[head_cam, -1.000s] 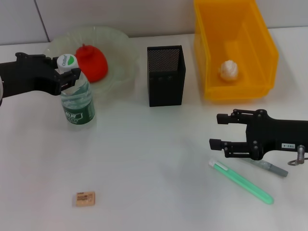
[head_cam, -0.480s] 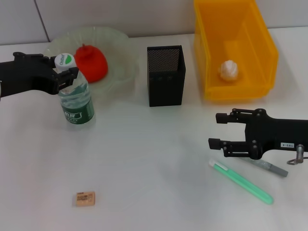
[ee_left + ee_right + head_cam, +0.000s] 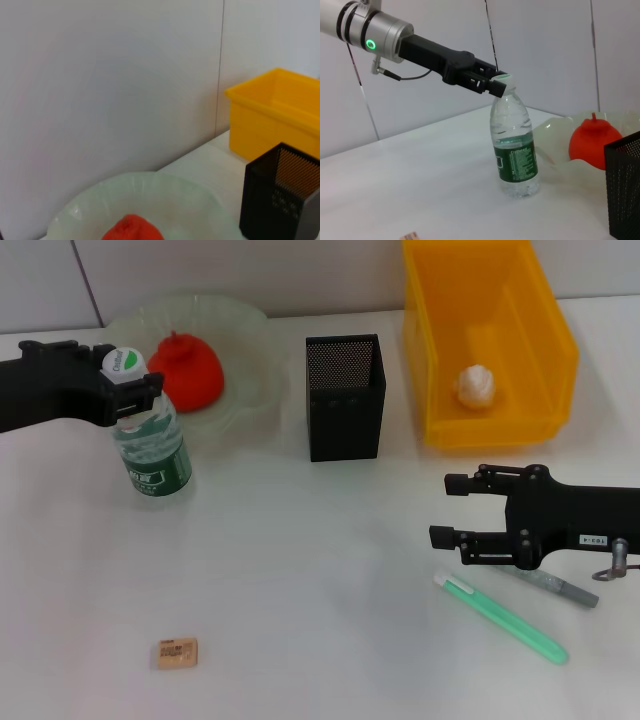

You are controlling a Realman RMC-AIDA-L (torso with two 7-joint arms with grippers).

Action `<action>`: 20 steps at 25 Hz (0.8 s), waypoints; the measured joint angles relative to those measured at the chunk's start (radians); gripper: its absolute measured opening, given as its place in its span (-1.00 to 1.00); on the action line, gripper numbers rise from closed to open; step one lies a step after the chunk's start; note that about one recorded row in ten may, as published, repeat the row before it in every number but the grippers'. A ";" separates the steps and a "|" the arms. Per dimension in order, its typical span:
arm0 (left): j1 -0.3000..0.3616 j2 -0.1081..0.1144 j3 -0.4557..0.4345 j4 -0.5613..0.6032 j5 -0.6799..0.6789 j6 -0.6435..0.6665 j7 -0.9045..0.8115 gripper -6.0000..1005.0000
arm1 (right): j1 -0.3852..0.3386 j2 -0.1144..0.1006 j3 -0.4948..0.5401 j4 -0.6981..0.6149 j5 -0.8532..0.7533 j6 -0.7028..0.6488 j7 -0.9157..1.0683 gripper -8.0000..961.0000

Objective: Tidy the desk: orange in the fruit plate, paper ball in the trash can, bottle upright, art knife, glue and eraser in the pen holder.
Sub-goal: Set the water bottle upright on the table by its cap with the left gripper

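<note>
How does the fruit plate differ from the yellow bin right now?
The fruit plate is a shallow, round, translucent dish; the yellow bin is deep, rectangular and opaque. The plate holds the orange; the bin holds the paper ball. Both stand at the back of the desk.

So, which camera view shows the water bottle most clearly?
The right wrist view: the water bottle stands in full side profile, the left gripper at its cap. The head view shows it from above, neck partly hidden by the gripper. The left wrist view does not show it.

Lab-style test bench: bare white table (image 3: pixel 300 570), plain grey panelled wall (image 3: pixel 100 75), staged yellow bin (image 3: pixel 490 340).
</note>
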 joint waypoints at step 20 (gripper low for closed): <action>0.001 -0.001 -0.014 0.005 -0.014 -0.033 0.050 0.58 | 0.000 0.000 -0.003 0.002 0.000 0.000 0.000 0.55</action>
